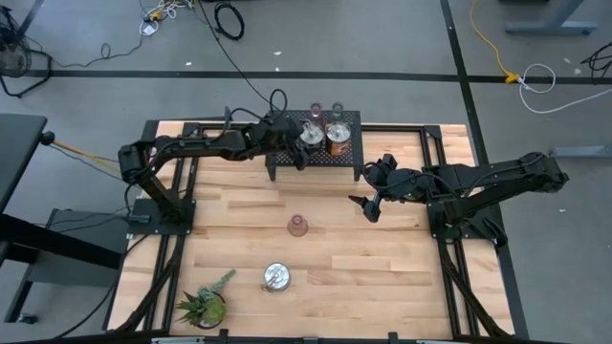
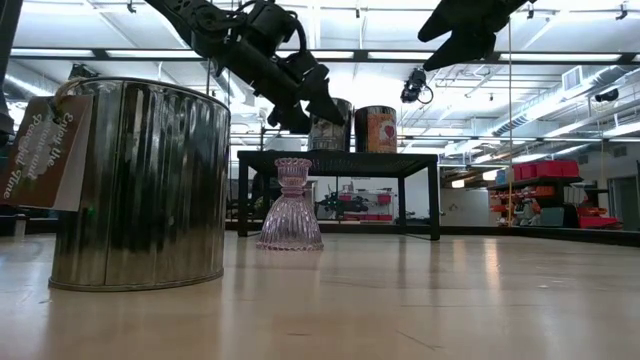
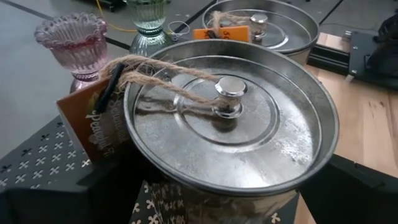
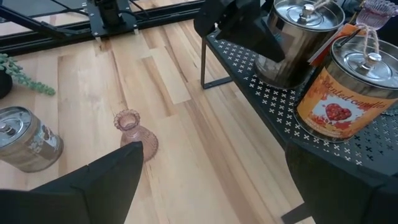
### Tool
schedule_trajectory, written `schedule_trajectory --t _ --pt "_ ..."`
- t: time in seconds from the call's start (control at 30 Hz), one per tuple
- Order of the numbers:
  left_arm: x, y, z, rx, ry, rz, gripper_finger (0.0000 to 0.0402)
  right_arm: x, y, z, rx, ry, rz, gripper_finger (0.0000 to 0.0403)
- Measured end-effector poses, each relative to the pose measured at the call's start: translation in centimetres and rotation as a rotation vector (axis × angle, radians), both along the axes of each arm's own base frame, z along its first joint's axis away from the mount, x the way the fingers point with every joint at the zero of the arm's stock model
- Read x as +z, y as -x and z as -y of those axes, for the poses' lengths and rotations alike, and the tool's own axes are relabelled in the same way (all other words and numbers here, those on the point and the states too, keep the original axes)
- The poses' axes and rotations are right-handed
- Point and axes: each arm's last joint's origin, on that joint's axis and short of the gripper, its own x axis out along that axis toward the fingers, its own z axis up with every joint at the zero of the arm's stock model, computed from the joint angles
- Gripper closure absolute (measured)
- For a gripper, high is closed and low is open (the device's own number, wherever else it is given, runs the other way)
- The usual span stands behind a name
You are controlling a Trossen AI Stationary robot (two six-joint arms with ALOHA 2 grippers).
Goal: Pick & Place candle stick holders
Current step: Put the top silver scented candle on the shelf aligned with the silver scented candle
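A black mesh rack (image 1: 287,158) stands at the table's far middle. On it are a silvery tin holder (image 3: 230,118) with a twine tag, a coppery tin holder (image 4: 342,93), a pink glass cup (image 3: 71,40) and a green glass cup (image 3: 146,18). My left gripper (image 1: 301,145) is open, with one finger on each side of the silvery tin, which rests on the rack by its base. A pink glass holder (image 1: 297,225) and another silvery tin (image 1: 277,277) stand on the table. My right gripper (image 1: 367,206) is open and empty above the table, right of the rack. My left gripper has its fingers level on either side of the silvery tin's wall, below the rim (image 3: 155,174). Bare rack mesh shows between one finger (image 3: 62,199) and the tin. Whether the other finger (image 3: 364,190) touches the tin I cannot tell.
A spiky green potted plant (image 1: 203,306) stands at the near left corner. Bare wood lies between the rack and the pink holder, and on the table's right half. The arm bases stand at the left (image 1: 158,210) and right (image 1: 459,225) edges.
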Motion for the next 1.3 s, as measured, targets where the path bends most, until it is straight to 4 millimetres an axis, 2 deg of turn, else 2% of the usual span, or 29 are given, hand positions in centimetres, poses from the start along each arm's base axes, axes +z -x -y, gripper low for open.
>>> schedule_trajectory --t 0.1,0.3,0.5,0.77,1.0,1.3 --pt "0.00 0.00 0.00 0.000 0.000 0.000 0.0014 0.00 0.00 0.00 0.000 0.000 0.000 0.0014" --pt "-0.01 0.01 -0.01 0.001 -0.001 0.000 0.0037 0.00 0.00 0.00 -0.001 0.000 0.000 0.0014" --pt "0.06 -0.01 -0.02 -0.001 -0.007 0.004 0.0009 0.00 0.00 0.00 -0.001 0.000 0.000 0.0014" --pt "0.20 -0.03 0.13 -0.007 -0.014 0.007 0.0025 0.00 0.00 0.00 -0.001 0.000 0.000 0.0014" --pt "0.37 -0.10 0.01 0.026 -0.037 0.023 0.0005 0.00 0.00 0.00 -0.001 0.000 0.000 0.0014" --pt "0.51 -0.13 0.36 0.032 -0.088 -0.005 0.0003 0.00 0.00 0.00 0.001 0.003 -0.001 0.0014"
